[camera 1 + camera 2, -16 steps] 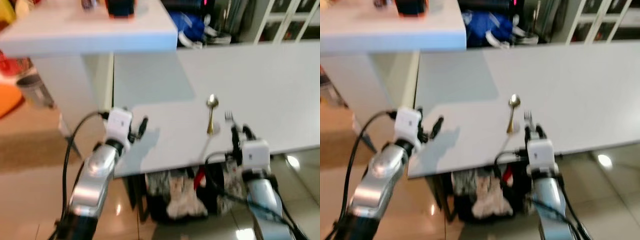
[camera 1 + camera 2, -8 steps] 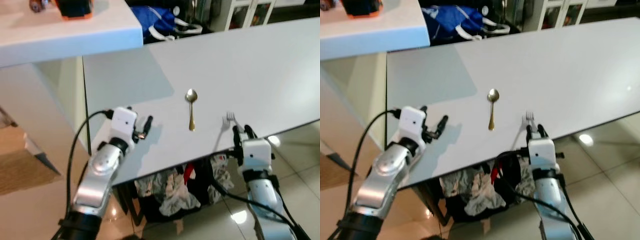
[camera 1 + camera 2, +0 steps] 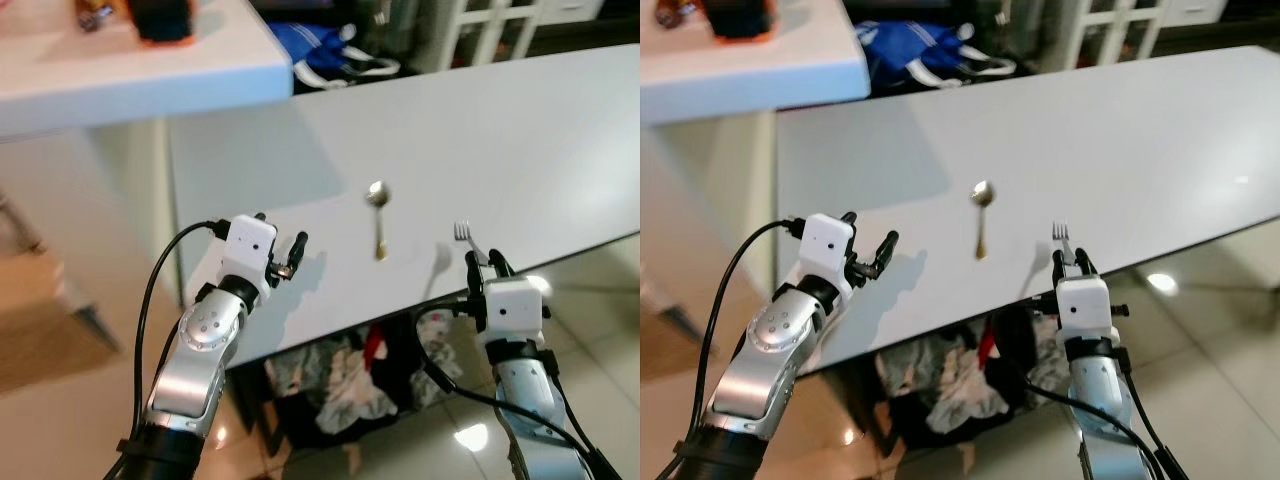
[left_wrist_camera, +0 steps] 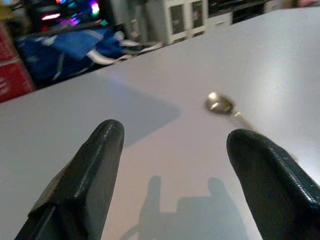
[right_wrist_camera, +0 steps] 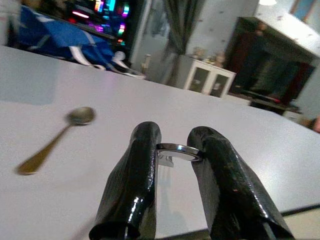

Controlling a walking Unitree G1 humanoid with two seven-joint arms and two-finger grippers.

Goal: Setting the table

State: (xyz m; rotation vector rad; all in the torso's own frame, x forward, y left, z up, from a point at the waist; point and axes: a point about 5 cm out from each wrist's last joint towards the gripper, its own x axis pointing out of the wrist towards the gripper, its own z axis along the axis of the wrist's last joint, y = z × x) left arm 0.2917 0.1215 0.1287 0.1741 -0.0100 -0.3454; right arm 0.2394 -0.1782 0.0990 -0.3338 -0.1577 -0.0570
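Clamped between the two black fingers of your right gripper is a silver fork, tines pointing up and forward past the fingertips; the right wrist view shows its metal shaft pinched between the pads. You hold that gripper at the near edge of the white table, just above the tabletop, with the fork's shadow falling on the surface beside it.

Your left gripper is spread wide and holds nothing. It hovers low over the near left part of the table, close to the corner, and its two fingers cast a forked shadow on the white surface under them.

You have a gold spoon lying flat on the table between the two grippers and a little farther in, bowl pointing away from you, handle toward the near edge. It is apart from both grippers, nearer the fork than your left one.

Beyond the far edge sits a blue bag, and a raised white counter stands at your far left.
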